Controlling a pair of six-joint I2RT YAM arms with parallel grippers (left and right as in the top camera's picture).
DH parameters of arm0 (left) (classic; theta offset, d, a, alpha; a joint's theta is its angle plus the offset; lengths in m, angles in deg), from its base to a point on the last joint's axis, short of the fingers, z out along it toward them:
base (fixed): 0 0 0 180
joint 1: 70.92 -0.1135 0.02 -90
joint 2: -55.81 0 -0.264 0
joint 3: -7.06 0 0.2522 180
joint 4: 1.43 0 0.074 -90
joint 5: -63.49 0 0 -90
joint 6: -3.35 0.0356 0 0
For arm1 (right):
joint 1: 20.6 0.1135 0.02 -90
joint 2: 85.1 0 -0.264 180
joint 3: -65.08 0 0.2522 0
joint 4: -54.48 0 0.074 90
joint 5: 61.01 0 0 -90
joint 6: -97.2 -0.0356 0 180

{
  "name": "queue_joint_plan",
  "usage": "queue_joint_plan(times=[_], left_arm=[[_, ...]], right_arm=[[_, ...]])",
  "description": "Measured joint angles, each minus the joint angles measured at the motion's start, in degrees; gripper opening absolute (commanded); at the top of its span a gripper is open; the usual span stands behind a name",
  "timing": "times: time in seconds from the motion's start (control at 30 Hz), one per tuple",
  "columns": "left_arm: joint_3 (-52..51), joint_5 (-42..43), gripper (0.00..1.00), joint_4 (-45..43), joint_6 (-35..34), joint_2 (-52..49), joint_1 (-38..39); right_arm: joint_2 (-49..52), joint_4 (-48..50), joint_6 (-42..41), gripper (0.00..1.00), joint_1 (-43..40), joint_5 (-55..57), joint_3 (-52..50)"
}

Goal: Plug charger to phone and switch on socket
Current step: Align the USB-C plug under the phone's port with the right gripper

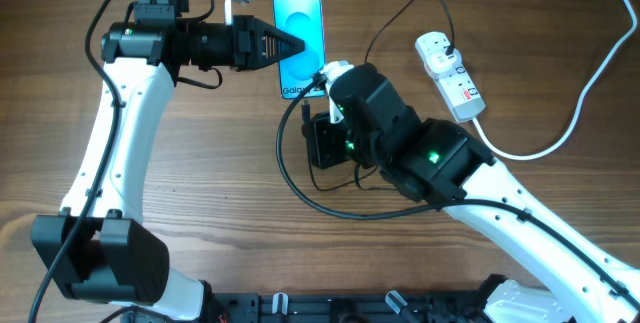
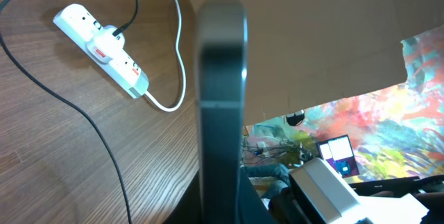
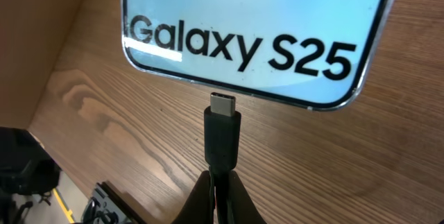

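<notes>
The phone (image 1: 300,13) has a cyan screen and is held up above the back centre of the table. My left gripper (image 1: 288,49) is shut on its left side. In the left wrist view the phone (image 2: 222,78) stands edge-on between the fingers (image 2: 232,207). My right gripper (image 3: 220,193) is shut on the charger's black plug (image 3: 222,137). The metal tip sits just below the phone's bottom edge (image 3: 243,50), which reads "Galaxy S25"; whether they touch I cannot tell. From overhead this gripper (image 1: 322,81) is at the phone's near end. The socket (image 1: 452,75) lies to the right, with the black cable (image 1: 400,13) running from its adapter (image 1: 438,51).
The socket's thick white cord (image 1: 590,73) loops off to the right edge. The black cable (image 1: 295,178) also curves under my right arm. In the left wrist view the socket (image 2: 104,44) lies at the far left, with the table edge and clutter beyond on the right.
</notes>
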Motion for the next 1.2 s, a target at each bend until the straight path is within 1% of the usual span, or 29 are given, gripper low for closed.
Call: queue_joint_plan(times=[0.27, 0.63, 1.2], left_arm=[[0.0, -0.1, 0.04, 0.0, 0.0, 0.0, 0.0], [0.0, -3.7, 0.04, 0.2, 1.3, 0.0, 0.0], [0.0, -2.4, 0.04, 0.9, 1.5, 0.0, 0.0]], right_arm=[[2.0, 0.3, 0.0, 0.05, 0.0, 0.0, 0.0], [0.9, 0.2, 0.0, 0.04, 0.0, 0.0, 0.0], [0.8, 0.1, 0.2, 0.05, -0.4, -0.3, 0.0]])
